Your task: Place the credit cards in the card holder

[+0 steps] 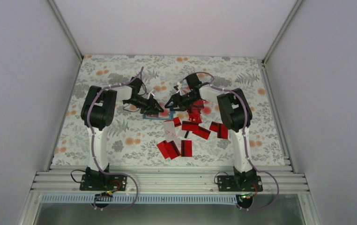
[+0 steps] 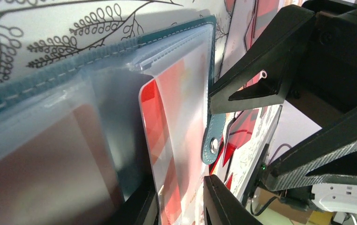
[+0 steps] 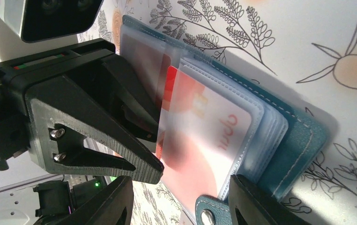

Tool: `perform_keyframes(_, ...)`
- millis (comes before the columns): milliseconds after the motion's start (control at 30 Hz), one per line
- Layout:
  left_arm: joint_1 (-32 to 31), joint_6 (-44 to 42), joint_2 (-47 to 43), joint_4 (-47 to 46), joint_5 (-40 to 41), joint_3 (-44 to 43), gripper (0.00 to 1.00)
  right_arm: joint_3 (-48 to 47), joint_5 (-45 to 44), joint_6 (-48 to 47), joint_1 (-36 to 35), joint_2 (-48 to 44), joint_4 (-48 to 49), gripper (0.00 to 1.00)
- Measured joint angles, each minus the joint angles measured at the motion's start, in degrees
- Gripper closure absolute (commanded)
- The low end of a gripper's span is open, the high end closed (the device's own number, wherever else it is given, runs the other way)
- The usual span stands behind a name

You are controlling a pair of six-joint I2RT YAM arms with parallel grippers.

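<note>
Floral table [image 1: 120,136]: scattered credit cards [image 1: 186,148], card holder [image 1: 154,117].

The left black-and-white jointed arm [image 1: 97,126] and the right black-and-white jointed arm [image 1: 235,123] are raised from their bases, bent at the elbow and turned inward, so that the wrists are brought face to face. The left black two-finger gripper [image 2: 181,185] is drawn nearly together, its jaws parted around a clear sleeve of the teal-blue flat card holder [image 3: 303,140]. The right black two-finger gripper [image 3: 180,183] is half open, its jaws set astride that holder's edge.
</note>
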State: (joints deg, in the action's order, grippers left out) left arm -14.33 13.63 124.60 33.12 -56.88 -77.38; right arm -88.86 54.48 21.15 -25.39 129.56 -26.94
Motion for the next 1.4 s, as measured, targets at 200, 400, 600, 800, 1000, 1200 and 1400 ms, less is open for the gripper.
perform_keyframes(200,-0.79,2.82,-1.25,0.52,2.64,-0.46,0.63,-0.04,-0.04,0.52,0.0,-0.09,0.02,0.48)
perform_keyframes(400,-2.29,4.07,-1.79,3.96,7.43,-3.5,0.43,-0.92,-0.35,0.66,0.09,-0.2,-1.16,0.48)
perform_keyframes(600,-3.5,4.74,-3.82,6.38,13.51,-4.85,0.27,-3.63,-0.79,0.66,0.72,-1.27,-2.91,0.48)
perform_keyframes(800,-4.22,4.72,-5.42,8.76,18.29,-5.46,0.13,-4.37,-0.72,1.25,0.72,-2.45,-3.52,0.48)
perform_keyframes(1000,-4.22,4.11,-7.72,12.44,22.73,-5.75,0.0,-5.81,-0.52,3.76,0.72,-2.4,-5.05,0.48)
perform_keyframes(1200,-4.22,2.64,-11.74,14.38,26.77,-4.79,0.05,-7.85,-0.57,5.88,0.72,-2.32,-5.51,0.48)
perform_keyframes(1400,-4.22,1.86,-16.48,11.47,29.16,-1.81,0.56,-7.74,0.31,8.22,0.72,-2.32,-4.28,0.47)
